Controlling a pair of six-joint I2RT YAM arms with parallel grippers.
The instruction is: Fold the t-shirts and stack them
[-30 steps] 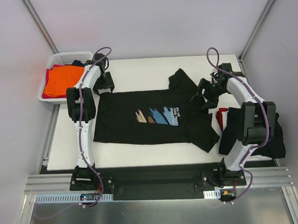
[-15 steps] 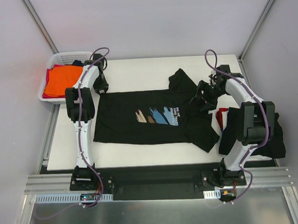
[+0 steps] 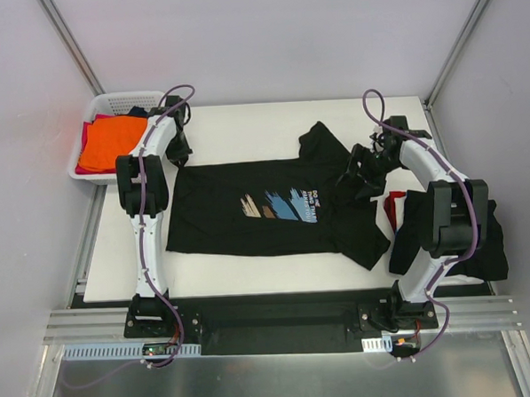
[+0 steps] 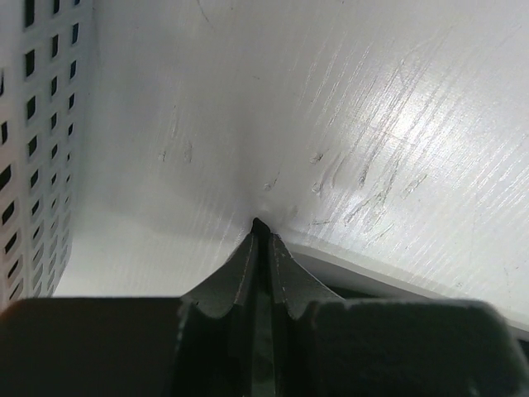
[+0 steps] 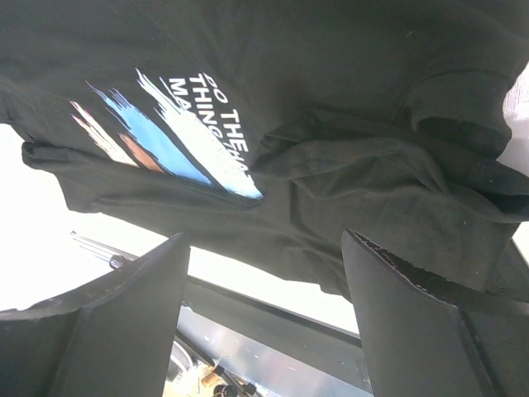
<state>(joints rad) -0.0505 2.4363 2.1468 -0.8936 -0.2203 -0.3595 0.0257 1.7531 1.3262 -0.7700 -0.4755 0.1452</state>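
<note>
With the printed t-shirt [image 3: 240,226] flat for folding, my right gripper [image 5: 263,240] hovered, jaws released, over its three-o'clock edge; left gripper [image 4: 263,225] waited, jaws clenched empty, at ten o'clock.

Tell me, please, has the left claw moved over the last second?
Yes: the left claw edged away from the black t-shirt, toward the basket.

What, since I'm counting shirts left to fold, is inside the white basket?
An orange shirt lies on top, with red cloth and a dark piece peeking out; anything beneath is covered.
</note>
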